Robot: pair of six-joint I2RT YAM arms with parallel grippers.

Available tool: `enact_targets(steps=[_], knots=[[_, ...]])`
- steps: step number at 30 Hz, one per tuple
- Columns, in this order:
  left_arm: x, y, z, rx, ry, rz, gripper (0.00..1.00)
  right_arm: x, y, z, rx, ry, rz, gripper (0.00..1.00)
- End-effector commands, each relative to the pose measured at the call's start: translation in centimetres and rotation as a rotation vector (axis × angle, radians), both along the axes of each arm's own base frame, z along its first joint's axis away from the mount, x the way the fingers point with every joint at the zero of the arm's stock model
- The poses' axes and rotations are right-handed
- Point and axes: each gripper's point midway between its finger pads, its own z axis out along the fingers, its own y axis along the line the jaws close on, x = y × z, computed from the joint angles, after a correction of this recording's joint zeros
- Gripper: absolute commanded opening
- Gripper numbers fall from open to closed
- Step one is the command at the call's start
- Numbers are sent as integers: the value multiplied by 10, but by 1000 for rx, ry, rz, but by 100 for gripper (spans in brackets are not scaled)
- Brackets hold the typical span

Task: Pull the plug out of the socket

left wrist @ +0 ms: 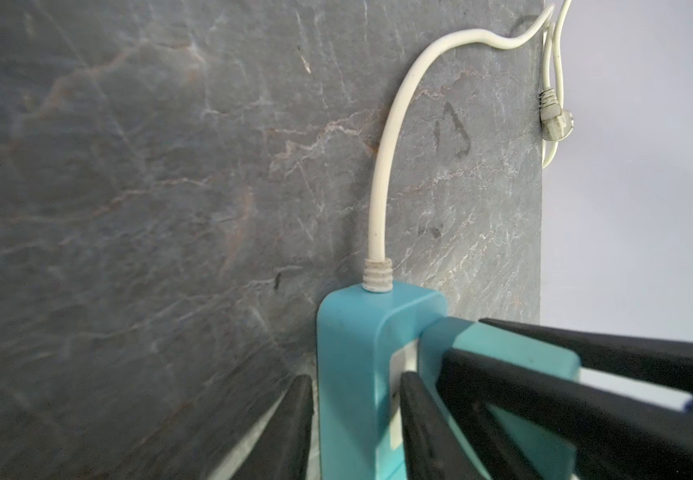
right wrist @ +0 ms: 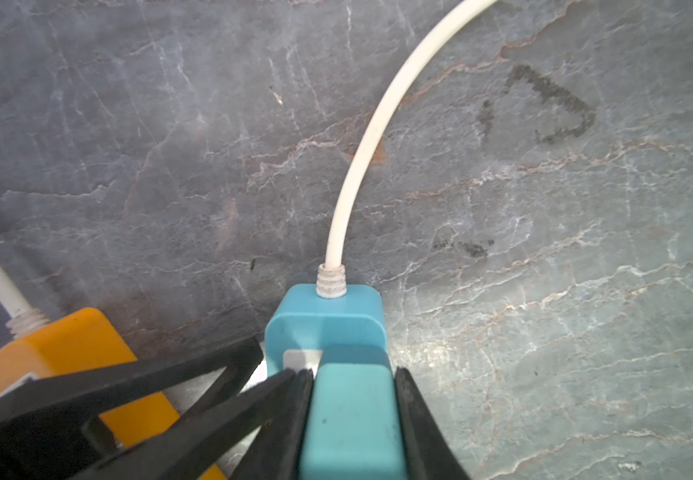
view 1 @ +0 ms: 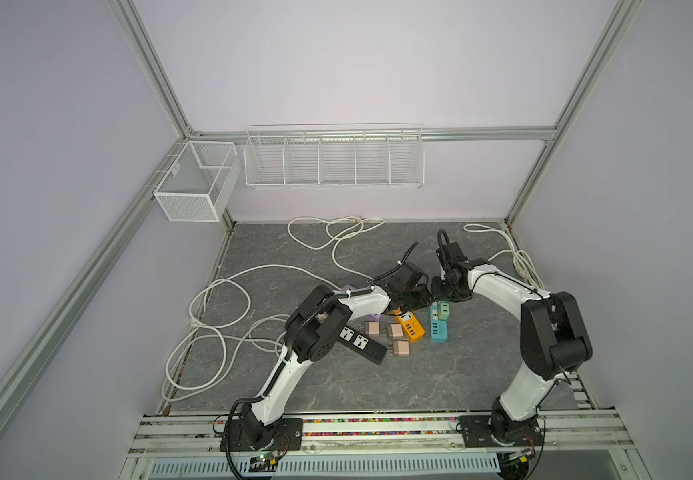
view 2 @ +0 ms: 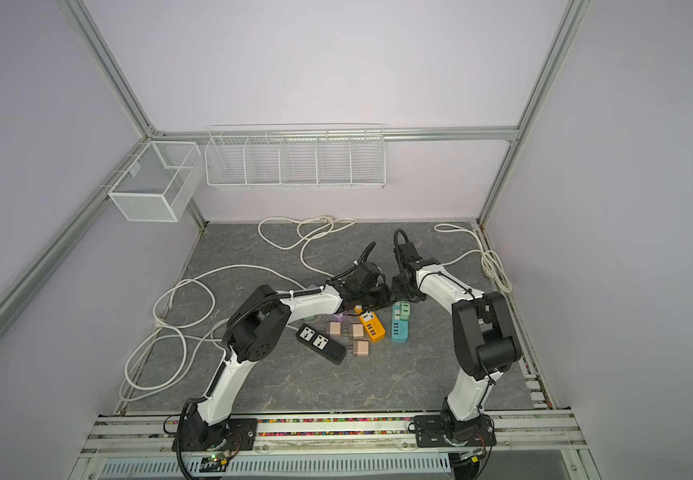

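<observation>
At the middle of the table, the right gripper clamps both flanks of the teal plug, which is seated in the blue socket strip. The left gripper pinches that strip just beside it, so the pull looks to run straight off the strip's face.

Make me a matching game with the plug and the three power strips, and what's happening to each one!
Things:
1 teal plug
2 blue power strip
3 orange power strip
4 black power strip

States:
A gripped by left pincer
B lies loose, two white sockets showing
C squeezed by right pincer
D not gripped, beside the blue one

Pairs: 1-C, 2-A, 3-D, 4-B
</observation>
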Motion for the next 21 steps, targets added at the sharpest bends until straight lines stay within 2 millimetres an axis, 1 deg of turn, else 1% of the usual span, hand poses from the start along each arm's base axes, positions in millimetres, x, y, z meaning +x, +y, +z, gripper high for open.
enact_targets(steps=[1,3,5,8,13,16,18,21], knots=[[-12,14,-27,94,40,15,37,12,13,13,51,-59,-2,22],[-12,17,-30,112,42,20,37,14,17,14,54,-61,3,21],[-11,19,-31,128,40,24,37,14,15,14,43,-59,1,20],[-12,21,-33,136,42,27,37,13,7,18,18,-68,3,19],[-14,18,-35,124,52,14,37,8,-5,20,16,-66,-27,17],[-14,18,-35,123,52,17,37,9,7,21,67,-70,-20,15],[-15,19,-35,126,52,15,37,11,14,23,71,-71,-12,15],[-16,22,-37,146,50,21,37,12,15,25,47,-71,-11,14]])
